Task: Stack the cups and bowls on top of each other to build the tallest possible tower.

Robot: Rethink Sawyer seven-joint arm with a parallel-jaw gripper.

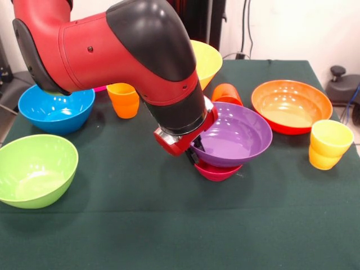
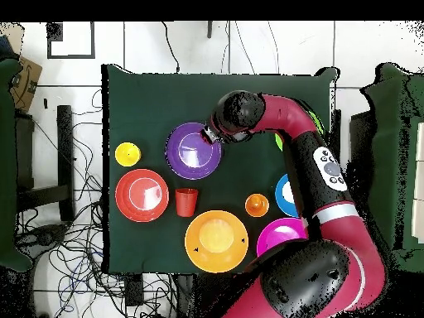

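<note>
My gripper (image 1: 193,153) is shut on the near-left rim of the wide purple bowl (image 1: 233,135). That bowl sits tilted on the small magenta-red bowl (image 1: 218,171), a two-piece tower at the table's middle. In the overhead view the gripper (image 2: 215,137) is at the purple bowl's (image 2: 193,151) right edge and the small bowl is hidden under it. The red-orange cup (image 1: 226,93) lies behind the purple bowl. The ribbed orange cup (image 1: 124,100) and the ribbed yellow cup (image 1: 329,143) stand apart.
The blue bowl (image 1: 56,109) and green bowl (image 1: 34,169) are at the left, the yellow bowl (image 1: 205,62) is behind my arm, and the orange-red bowl (image 1: 291,105) is at the right. The pink bowl (image 2: 277,236) shows overhead. Dark green cloth (image 1: 169,225) covers the table.
</note>
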